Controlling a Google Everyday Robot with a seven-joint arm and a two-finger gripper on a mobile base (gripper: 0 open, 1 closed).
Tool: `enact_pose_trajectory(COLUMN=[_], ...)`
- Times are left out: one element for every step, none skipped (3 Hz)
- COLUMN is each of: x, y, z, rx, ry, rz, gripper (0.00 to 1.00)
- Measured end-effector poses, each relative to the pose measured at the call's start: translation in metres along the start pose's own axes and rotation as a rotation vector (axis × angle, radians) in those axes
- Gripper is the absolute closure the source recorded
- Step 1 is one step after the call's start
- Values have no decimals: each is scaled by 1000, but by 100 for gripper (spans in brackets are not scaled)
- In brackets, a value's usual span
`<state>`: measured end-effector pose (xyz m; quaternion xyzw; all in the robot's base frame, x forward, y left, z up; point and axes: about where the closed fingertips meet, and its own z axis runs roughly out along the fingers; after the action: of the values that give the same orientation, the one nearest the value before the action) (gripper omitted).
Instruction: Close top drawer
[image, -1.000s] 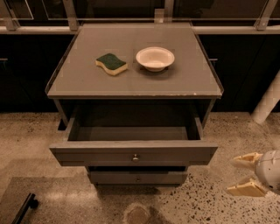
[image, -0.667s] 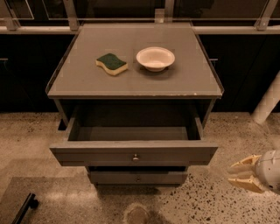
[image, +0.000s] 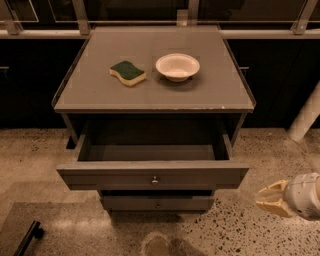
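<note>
- Top drawer (image: 115, 177) stands pulled well out of the grey cabinet (image: 90, 95), its round metal knob (image: 154, 180) centred on the front panel.
- Gripper (image: 265, 199) hangs low at the right edge of view, over the speckled floor (image: 235, 235), right of the drawer front and apart from it.
- Gripper points left; released or clenched, cannot tell.
- Green sponge (image: 127, 73) and white bowl (image: 177, 66) sit on the cabinet top.

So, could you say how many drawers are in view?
2: the top drawer, pulled open; a lower drawer just beneath; more may be hidden. End effector at lower right.
</note>
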<state>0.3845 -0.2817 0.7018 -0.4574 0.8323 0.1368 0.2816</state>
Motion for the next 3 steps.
enact_pose_trajectory(x=[22,22,-8], y=[-10,-24,-45], z=[57,96,114], rx=[-42,-37,1], ry=[-23,-50,-107], rz=[50,54,-1], gripper=[100,100,100])
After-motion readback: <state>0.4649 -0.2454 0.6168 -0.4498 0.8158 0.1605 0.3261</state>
